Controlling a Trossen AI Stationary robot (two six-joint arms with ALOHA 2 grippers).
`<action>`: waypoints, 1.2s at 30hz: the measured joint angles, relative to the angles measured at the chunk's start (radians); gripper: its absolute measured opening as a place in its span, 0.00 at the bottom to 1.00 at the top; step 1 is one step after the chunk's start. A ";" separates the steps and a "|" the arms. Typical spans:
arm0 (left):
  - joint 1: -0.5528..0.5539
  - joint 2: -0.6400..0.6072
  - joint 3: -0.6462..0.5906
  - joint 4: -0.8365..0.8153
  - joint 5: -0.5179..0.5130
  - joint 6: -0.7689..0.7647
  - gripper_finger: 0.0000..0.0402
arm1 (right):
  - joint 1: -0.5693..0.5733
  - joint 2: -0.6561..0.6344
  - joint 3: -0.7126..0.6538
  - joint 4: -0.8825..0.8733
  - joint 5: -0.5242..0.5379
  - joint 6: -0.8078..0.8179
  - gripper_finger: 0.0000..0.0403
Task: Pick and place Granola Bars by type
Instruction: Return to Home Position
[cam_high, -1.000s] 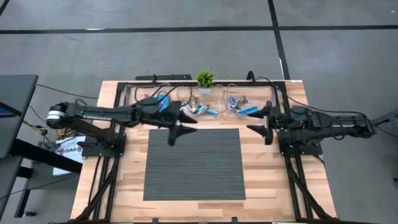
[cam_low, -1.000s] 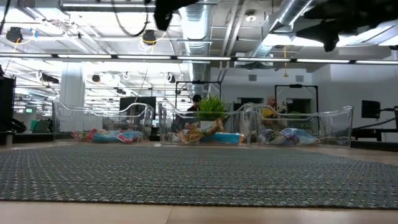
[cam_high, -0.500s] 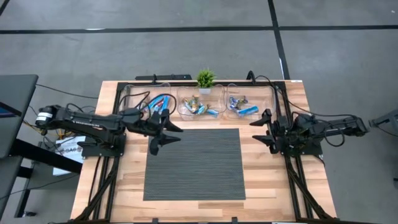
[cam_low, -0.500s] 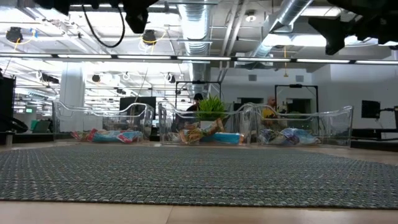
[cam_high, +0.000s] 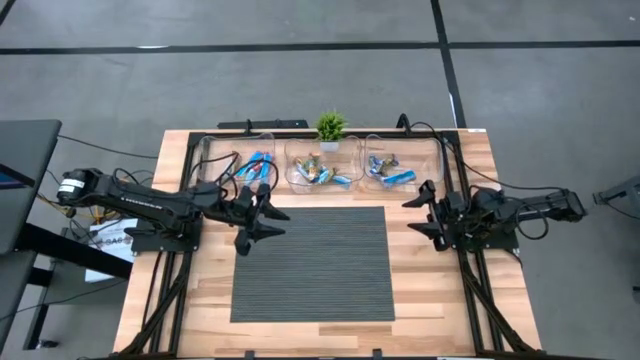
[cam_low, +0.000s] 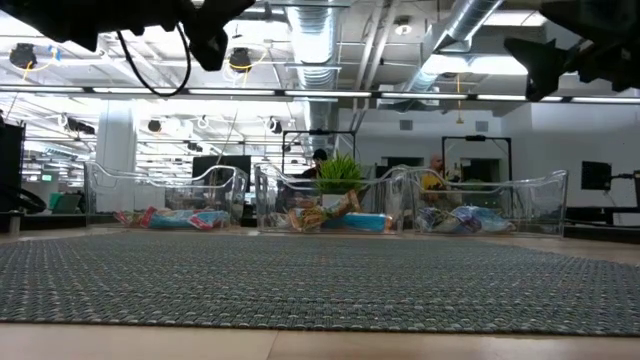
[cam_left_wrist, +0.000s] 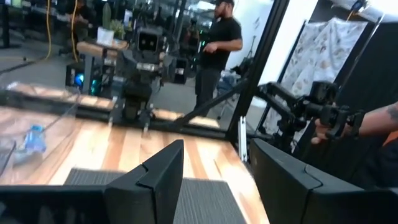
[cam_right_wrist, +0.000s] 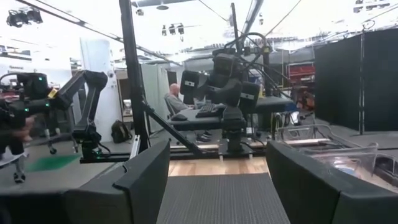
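Observation:
The granola bars lie in three clear bins along the table's far edge. The left bin (cam_high: 240, 165) holds blue and red bars (cam_low: 165, 217). The middle bin (cam_high: 322, 170) holds tan and blue bars (cam_low: 330, 215). The right bin (cam_high: 390, 168) holds mostly blue bars (cam_low: 470, 218). My left gripper (cam_high: 265, 222) (cam_left_wrist: 214, 149) hangs open above the mat's far left corner, pointing toward the table's right. My right gripper (cam_high: 408, 217) (cam_right_wrist: 217, 149) hangs open above the mat's far right edge, pointing left. Neither holds a bar.
A dark ribbed mat (cam_high: 312, 262) covers the table's middle. A small green potted plant (cam_high: 330, 127) stands behind the middle bin. A black frame (cam_high: 200, 140) runs round the bins. People stand in the room beyond the table (cam_left_wrist: 217, 50).
My left gripper has drawn back from near the middle bin toward the table's left and near side, staying open. My right arm has folded back toward the table's right edge, its gripper shifting a little toward the near side. The bars have kept still.

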 joint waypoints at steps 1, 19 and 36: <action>0.000 0.000 0.000 -0.015 -0.001 0.000 0.44 | 0.000 0.000 0.000 -0.006 0.000 0.000 0.65; 0.000 0.000 0.000 -0.072 0.008 -0.002 0.44 | -0.001 0.000 0.000 -0.099 0.016 -0.030 0.65; -0.002 -0.028 -0.073 0.005 0.112 -0.017 0.44 | -0.002 0.001 0.000 -0.320 0.157 0.132 0.65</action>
